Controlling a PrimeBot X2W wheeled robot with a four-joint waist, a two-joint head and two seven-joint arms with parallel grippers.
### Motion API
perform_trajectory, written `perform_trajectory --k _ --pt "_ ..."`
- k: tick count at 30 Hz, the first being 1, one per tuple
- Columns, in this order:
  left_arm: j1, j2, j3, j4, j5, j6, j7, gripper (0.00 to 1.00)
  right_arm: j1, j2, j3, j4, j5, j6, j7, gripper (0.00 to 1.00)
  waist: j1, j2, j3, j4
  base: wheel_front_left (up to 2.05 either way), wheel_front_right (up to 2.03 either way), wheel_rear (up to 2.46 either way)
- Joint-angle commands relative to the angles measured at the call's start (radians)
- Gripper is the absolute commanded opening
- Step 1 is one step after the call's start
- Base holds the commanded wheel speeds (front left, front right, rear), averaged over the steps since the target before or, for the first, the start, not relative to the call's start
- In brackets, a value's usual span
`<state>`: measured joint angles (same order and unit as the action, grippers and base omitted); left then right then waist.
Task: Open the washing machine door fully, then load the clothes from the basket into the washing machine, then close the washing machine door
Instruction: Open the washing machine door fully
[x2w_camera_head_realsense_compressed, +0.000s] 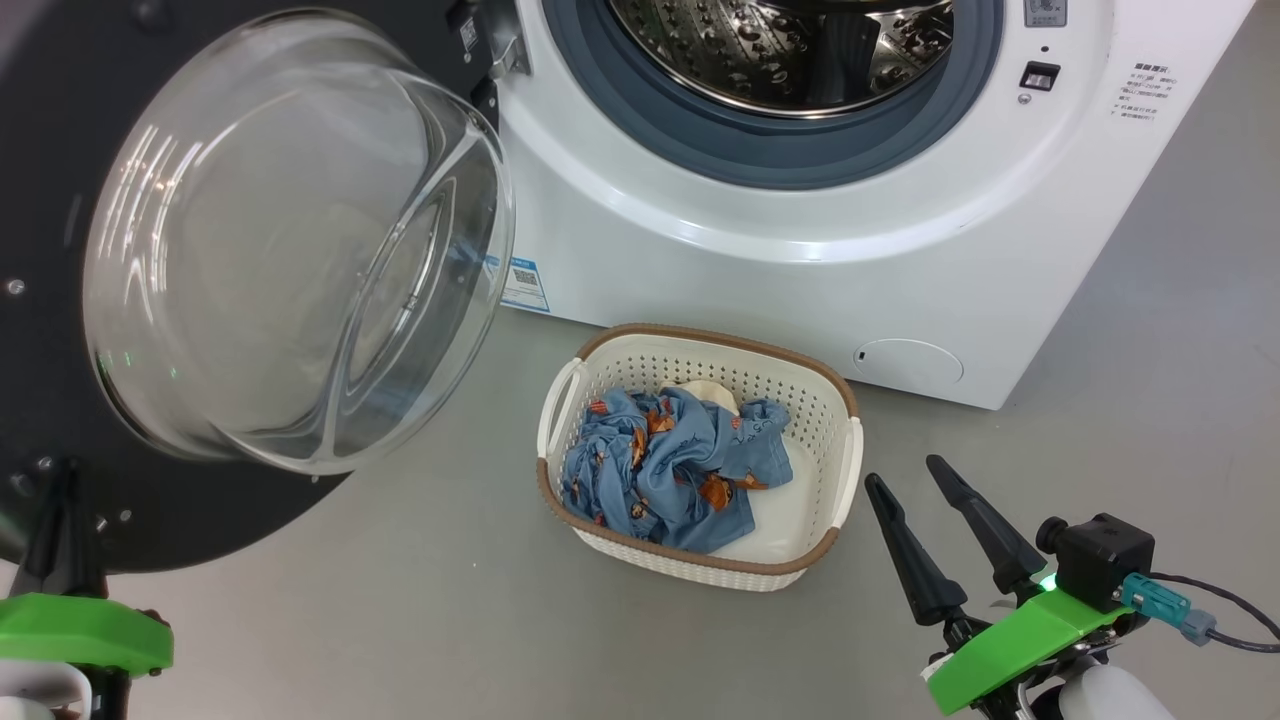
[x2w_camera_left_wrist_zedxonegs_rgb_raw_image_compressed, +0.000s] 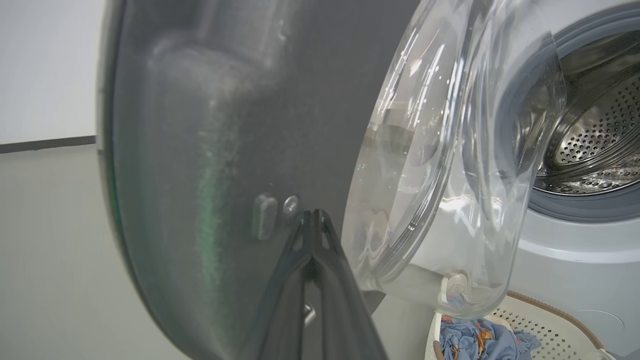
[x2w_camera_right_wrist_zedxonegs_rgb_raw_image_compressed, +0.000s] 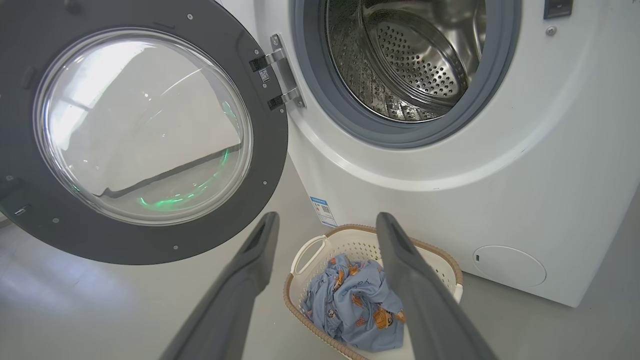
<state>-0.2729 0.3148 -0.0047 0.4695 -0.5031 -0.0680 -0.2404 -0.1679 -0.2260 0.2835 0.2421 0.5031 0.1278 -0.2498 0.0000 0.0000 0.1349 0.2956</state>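
Note:
The washing machine (x2w_camera_head_realsense_compressed: 800, 290) stands with its steel drum (x2w_camera_head_realsense_compressed: 790, 50) exposed. Its black door (x2w_camera_head_realsense_compressed: 60, 100) is swung out to the left, the clear glass bowl (x2w_camera_head_realsense_compressed: 290, 240) bulging toward me. On the floor in front sits the cream basket (x2w_camera_head_realsense_compressed: 720, 337) with the crumpled light-blue clothes (x2w_camera_head_realsense_compressed: 670, 465) inside. My left gripper (x2w_camera_head_realsense_compressed: 62, 470) is shut, its tips at the door's lower inner face (x2w_camera_left_wrist_zedxonegs_rgb_raw_image_compressed: 225, 125), holding nothing. Right of the basket, my right gripper (x2w_camera_head_realsense_compressed: 904, 471) hovers open and empty. In the right wrist view its fingers (x2w_camera_right_wrist_zedxonegs_rgb_raw_image_compressed: 250, 270) frame the basket (x2w_camera_right_wrist_zedxonegs_rgb_raw_image_compressed: 310, 250) and the clothes (x2w_camera_right_wrist_zedxonegs_rgb_raw_image_compressed: 350, 300).
Grey floor surrounds the basket, with room to its left and front. A round white cap (x2w_camera_head_realsense_compressed: 910, 362) and a blue sticker (x2w_camera_head_realsense_compressed: 524, 285) mark the machine's lower front. A cable (x2w_camera_head_realsense_compressed: 1230, 615) trails from my right wrist. A pale wall (x2w_camera_left_wrist_zedxonegs_rgb_raw_image_compressed: 45, 65) lies beyond the door.

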Motion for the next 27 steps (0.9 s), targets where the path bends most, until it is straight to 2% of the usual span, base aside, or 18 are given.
perform_trajectory --k 1,21,23,24,25,26,27 --pt "-0.044 0.051 0.039 -0.014 0.005 -0.006 -0.013 0.0 -0.02 -0.005 0.022 -0.021 0.0 0.003 -0.012 1.0 0.0 0.0 0.001 0.0 0.0 0.0 0.0" --pt "0.027 0.014 0.029 -0.096 0.027 -0.01 -0.021 0.0 -0.027 -0.003 0.025 -0.013 0.006 0.003 -0.012 1.0 0.0 0.0 -0.008 -0.016 0.0 0.0 0.0" --pt "0.038 0.01 0.026 -0.115 0.031 -0.009 -0.021 0.36 -0.029 -0.004 0.023 -0.013 0.007 0.003 -0.012 1.0 0.0 0.0 -0.009 -0.02 0.0 0.0 0.0" --pt "0.043 0.008 0.025 -0.125 0.033 -0.008 -0.021 0.49 -0.03 -0.004 0.023 -0.013 0.008 0.003 -0.012 1.0 0.0 0.0 -0.01 -0.022 0.0 0.0 0.0" --pt "0.048 0.005 0.025 -0.134 0.033 -0.006 -0.021 0.89 -0.03 -0.004 0.023 -0.014 0.008 0.003 -0.012 1.0 0.0 0.0 -0.011 -0.025 0.0 0.0 0.0" --pt "0.053 0.003 0.025 -0.143 0.033 -0.004 -0.021 1.0 -0.03 -0.004 0.022 -0.014 0.008 0.003 -0.012 1.0 0.0 0.0 -0.012 -0.027 0.0 0.0 0.0" --pt "0.058 0.001 0.025 -0.152 0.033 -0.003 -0.021 1.0 -0.029 -0.004 0.022 -0.014 0.008 0.003 -0.012 1.0 0.0 0.0 -0.013 -0.03 0.0 0.0 0.0"
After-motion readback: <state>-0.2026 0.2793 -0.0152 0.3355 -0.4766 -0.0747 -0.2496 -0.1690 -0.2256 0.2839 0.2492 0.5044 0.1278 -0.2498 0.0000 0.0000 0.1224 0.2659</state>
